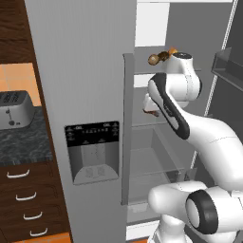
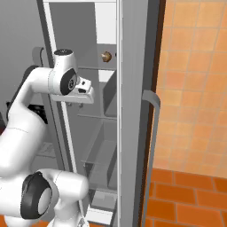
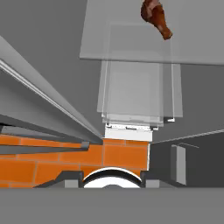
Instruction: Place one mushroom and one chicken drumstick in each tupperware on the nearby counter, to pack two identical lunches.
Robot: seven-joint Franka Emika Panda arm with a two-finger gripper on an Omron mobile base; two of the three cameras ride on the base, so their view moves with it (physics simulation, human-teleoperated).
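No legible writing; the dispenser panel (image 1: pixel 92 151) shows only tiny icons. Gripper open (nothing visibly grasped), inside the open fridge. Chicken drumstick (image 3: pixel 156 16) lies on a glass shelf (image 3: pixel 131 43) at 1 o'clock in the hand view; mushroom (image 2: pixel 106 56) above. Toaster (image 1: pixel 15 110) on counter (image 1: pixel 23 142).

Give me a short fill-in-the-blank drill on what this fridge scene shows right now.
1. The toaster stands on the speckled ____.
2. The arm reaches into the open ____.
3. In the hand view, a chicken drumstick lies on a glass ____.
4. The floor tiles are ____.

Missing words: counter; fridge; shelf; orange
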